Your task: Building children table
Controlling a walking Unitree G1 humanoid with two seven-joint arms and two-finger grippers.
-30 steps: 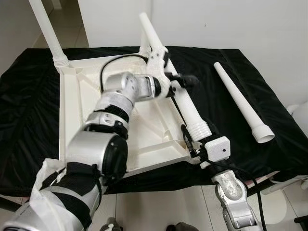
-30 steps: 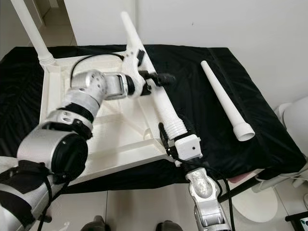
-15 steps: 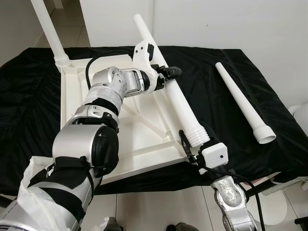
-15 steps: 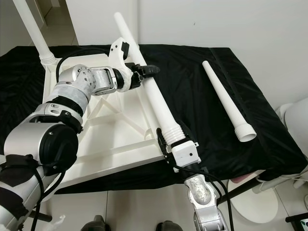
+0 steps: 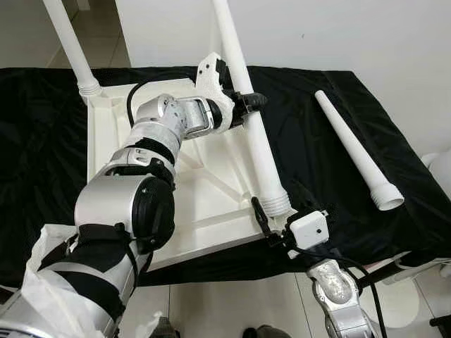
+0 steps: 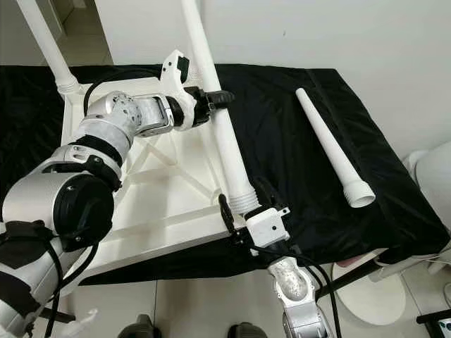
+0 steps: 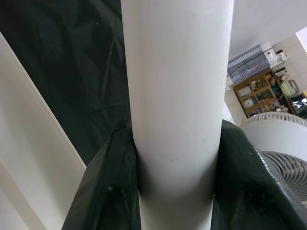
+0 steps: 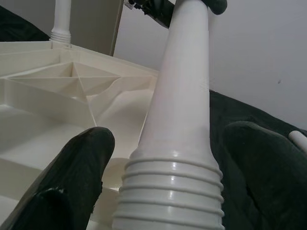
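Note:
A white tabletop [image 5: 134,183] lies upside down on a black cloth. One white leg [image 5: 67,42] stands in its far left corner. My left gripper [image 5: 246,105] is shut on the shaft of a second leg [image 5: 259,151], which is held at a slant. In the left wrist view both black fingers [image 7: 108,191] press against that shaft. The leg's threaded base [image 5: 277,204] sits at the tabletop's near right corner. My right gripper [image 5: 280,205] is open, and its fingers [image 8: 72,191] straddle the base without clamping it. A third leg [image 5: 352,151] lies loose on the cloth to the right.
The black cloth [image 5: 42,176] covers a low table against a white wall. Its front edge runs just below the tabletop. A white rounded object [image 6: 430,169] stands off the table's right end, above a tiled floor.
My left gripper has swung the held leg a little sideways. The base slid left to the tabletop's corner, and my right gripper followed it.

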